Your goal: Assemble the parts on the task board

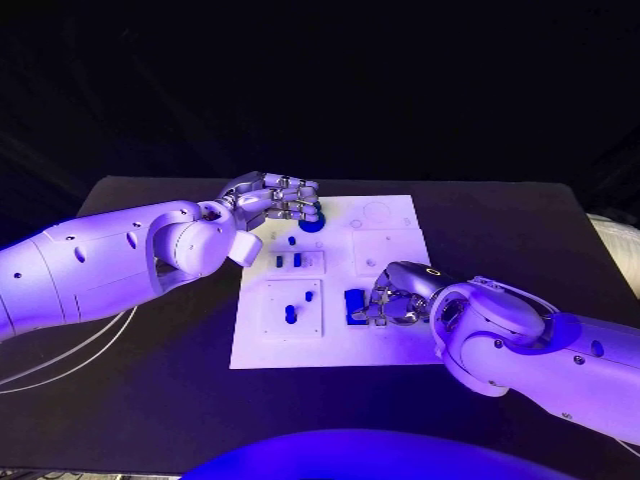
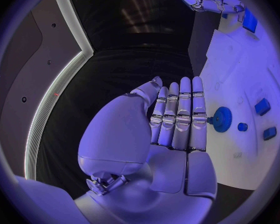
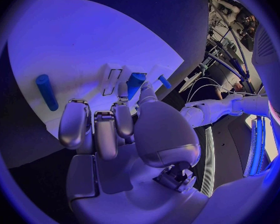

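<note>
Landmark is the task board [image 1: 392, 345], white plate mid-table. Near edge first: right hand [image 1: 385, 300] is hovering low over the board's near-right part, fingers curling down around a blue block [image 1: 355, 303]. Whether the block is actually clamped, cannot tell; the right wrist view has the thumb tip lying just beside a blue piece [image 3: 135, 83] but contact is unclear. Toward the board's middle, small blue pieces are sitting in a raised plate [image 1: 291, 312], and two more blue parts [image 1: 297, 260] are lying beyond it. At the board's far-left part, left hand [image 1: 274, 197] is resting beside a blue gear [image 1: 312, 222], fingers straight and together, holding nothing.

Doing this step well, my read: the right hand should settle its fingertips on opposite faces of the block before lifting, keep it upright, and line it up over its slot before pressing. Left hand is probably best steadying the board edge, not crowding the gear.

View differences: left wrist view is showing the gear's teeth [image 2: 221, 118] and a small round blue peg [image 2: 242, 127] near it, unreadable from the head. Right wrist view is giving a blue cylinder [image 3: 47, 91] lying flat on the board.
</note>
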Tool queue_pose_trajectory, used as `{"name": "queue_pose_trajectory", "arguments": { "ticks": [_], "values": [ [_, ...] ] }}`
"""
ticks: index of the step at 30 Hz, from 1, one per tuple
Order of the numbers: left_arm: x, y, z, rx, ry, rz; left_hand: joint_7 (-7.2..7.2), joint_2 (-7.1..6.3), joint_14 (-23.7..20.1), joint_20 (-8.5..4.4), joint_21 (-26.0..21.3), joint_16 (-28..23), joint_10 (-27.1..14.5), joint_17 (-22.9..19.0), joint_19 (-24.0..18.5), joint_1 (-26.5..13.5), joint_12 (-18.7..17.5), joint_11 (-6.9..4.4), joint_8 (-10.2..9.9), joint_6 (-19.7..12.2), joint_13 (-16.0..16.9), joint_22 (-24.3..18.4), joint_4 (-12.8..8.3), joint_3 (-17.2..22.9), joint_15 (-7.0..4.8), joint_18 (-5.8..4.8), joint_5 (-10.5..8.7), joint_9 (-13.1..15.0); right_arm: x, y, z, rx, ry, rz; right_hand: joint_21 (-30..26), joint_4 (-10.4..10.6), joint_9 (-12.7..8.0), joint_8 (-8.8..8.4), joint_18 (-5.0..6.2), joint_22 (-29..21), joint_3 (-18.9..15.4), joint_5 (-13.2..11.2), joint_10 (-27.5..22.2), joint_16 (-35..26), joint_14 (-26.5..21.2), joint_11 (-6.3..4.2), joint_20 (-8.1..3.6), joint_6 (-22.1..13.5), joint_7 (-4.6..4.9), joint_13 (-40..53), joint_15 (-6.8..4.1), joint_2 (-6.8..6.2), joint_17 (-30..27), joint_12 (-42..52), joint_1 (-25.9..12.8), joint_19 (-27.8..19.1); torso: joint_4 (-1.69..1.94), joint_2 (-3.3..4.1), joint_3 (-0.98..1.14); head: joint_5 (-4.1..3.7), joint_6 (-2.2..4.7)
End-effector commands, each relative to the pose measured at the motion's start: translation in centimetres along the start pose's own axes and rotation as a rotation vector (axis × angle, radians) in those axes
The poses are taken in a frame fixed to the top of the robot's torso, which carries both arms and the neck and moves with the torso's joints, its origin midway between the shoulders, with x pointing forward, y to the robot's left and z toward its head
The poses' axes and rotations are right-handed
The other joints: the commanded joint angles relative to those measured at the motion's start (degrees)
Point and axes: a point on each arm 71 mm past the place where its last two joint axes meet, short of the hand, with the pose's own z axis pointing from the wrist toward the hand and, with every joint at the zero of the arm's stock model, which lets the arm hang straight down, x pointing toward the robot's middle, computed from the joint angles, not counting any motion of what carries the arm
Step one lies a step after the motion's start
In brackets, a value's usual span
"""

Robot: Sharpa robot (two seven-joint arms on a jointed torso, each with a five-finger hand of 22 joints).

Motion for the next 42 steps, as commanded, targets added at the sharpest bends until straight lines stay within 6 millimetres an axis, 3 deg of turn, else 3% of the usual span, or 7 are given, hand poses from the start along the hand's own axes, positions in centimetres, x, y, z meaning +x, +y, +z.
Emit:
{"name": "queue_pose_trajectory", "arguments": {
  "ticks": [1, 7, 17, 24, 26, 28, 42],
  "values": [
    [0.2, -0.1, 0.0, 0.004, 0.014, -0.006, 0.28, 0.12, 0.4, -0.04, 0.2, -0.4, -0.1, -0.1, 0.4, -0.3, -0.1, 0.13, -0.3, 0.0, 0.0, -0.1, 0.0, 0.0, 0.01, 0.70, 0.22, -0.1, 0.1, 0.0, 0.1, -0.002, 0.013, -0.029, -0.2, -0.3, 0.1, 0.26, -1.00, 0.1, 0.0, -0.3, 0.1, -0.2, 4.7, -0.52, -0.28, -0.5, 0.01, -0.2, -0.41, 1.88, 7.5, 0.0, 2.5, 0.0, -0.03, 0.01, 0.00, 0.05, -0.13],
    [0.1, -0.1, 0.0, 0.003, 0.014, -0.006, 0.28, 0.12, 0.4, -0.04, 0.2, -0.4, -0.1, -0.1, 0.4, -0.3, -0.1, 0.13, -0.3, 0.0, 0.0, -0.1, 0.0, 0.0, 0.01, 0.70, 0.22, -0.1, 0.0, -0.4, 0.0, 0.004, -0.001, -0.025, -0.2, -0.3, 0.2, 0.29, -1.01, 0.1, 0.0, -0.3, 0.2, -0.2, 4.7, -0.50, -0.28, -0.5, 0.05, -0.1, -0.41, 1.94, 7.5, 0.0, 2.5, 0.0, -0.10, 0.02, 0.01, 0.08, -0.22],
    [-0.1, -0.1, -0.1, 0.001, 0.012, -0.006, 0.28, 0.12, 0.4, -0.04, 0.2, -0.4, -0.1, -0.1, 0.4, -0.3, -0.1, 0.13, -0.3, 0.0, 0.0, -0.1, 0.0, 0.0, 0.01, 0.70, 0.22, -0.1, -1.4, -2.3, -2.2, -0.001, -0.095, 0.091, -0.6, 2.6, 0.8, -0.08, -0.89, -0.5, -2.8, 1.6, -0.7, -0.5, 4.6, -0.09, -0.07, -1.5, 0.52, -1.3, -0.10, -0.06, 7.1, -2.0, -2.1, -0.3, -0.08, -0.04, -0.04, 0.10, -0.10],
    [-0.2, -0.1, -0.2, 0.001, 0.009, -0.005, 0.28, 0.16, 0.4, -0.03, 0.2, -0.4, -0.1, -0.1, 0.4, -0.3, -0.1, 0.14, -0.3, 0.0, 0.0, -0.2, 0.1, -0.1, 0.03, 0.69, 0.20, -0.1, -2.9, -4.6, -3.7, 0.002, -0.126, 0.149, -1.9, 0.5, 0.2, -2.45, -0.50, -2.6, -2.1, 3.1, -3.6, -1.1, 4.4, 0.84, 0.51, -4.1, 1.65, -5.3, 0.63, 0.40, 6.3, -7.8, 2.3, -1.5, -0.15, -0.04, 0.01, -0.08, 0.04],
    [-0.2, -0.1, -0.2, 0.001, 0.010, -0.005, 0.28, 0.16, 0.4, -0.03, 0.2, -0.4, -0.1, -0.1, 0.4, -0.3, -0.1, 0.14, -0.3, 0.0, 0.0, -0.2, 0.1, -0.1, 0.03, 0.69, 0.20, -0.1, -3.2, -5.5, -3.9, 0.022, -0.131, 0.120, -2.0, -2.7, 0.1, -2.82, -0.43, -2.8, 0.4, 0.6, -4.3, -1.2, 4.4, 0.60, 0.46, -4.1, 1.44, -6.1, 0.40, 1.60, 6.3, -9.0, 7.5, -1.5, -0.16, -0.03, -0.04, -0.24, 0.15],
    [-0.1, -0.1, -0.3, 0.003, 0.012, -0.006, 0.28, 0.16, 0.4, -0.03, 0.2, -0.4, -0.1, -0.1, 0.4, -0.3, -0.1, 0.14, -0.3, 0.0, 0.0, -0.2, 0.1, -0.1, 0.03, 0.69, 0.20, -0.1, -3.4, -6.4, -4.0, 0.048, -0.132, 0.077, -2.2, -4.2, -0.2, -3.59, -0.44, -2.9, 1.9, -3.4, -5.0, -1.3, 4.4, 0.80, 0.44, -4.2, 1.71, -7.3, 0.56, 2.29, 6.1, -10.8, 9.8, -1.6, -0.20, -0.04, -0.06, -0.32, 0.20],
    [-0.1, -0.1, -0.3, 0.004, 0.014, -0.007, 0.25, 0.17, 0.4, -0.03, 0.2, -0.5, -0.1, -0.1, 0.4, -0.3, -0.1, 0.12, -0.3, 0.0, 0.0, -0.3, 0.1, -0.1, 0.03, 0.69, 0.20, -0.1, -2.6, -8.6, -3.4, 0.161, -0.082, -0.071, -2.9, -2.5, -1.8, -6.83, -0.30, -3.8, 2.7, -2.5, -5.7, -1.8, 4.3, 1.50, 1.11, -3.9, 2.51, -9.7, 1.24, 1.76, 5.6, -14.0, 6.8, -2.0, -0.01, 0.02, 0.05, -1.01, 0.55]
  ]
}}
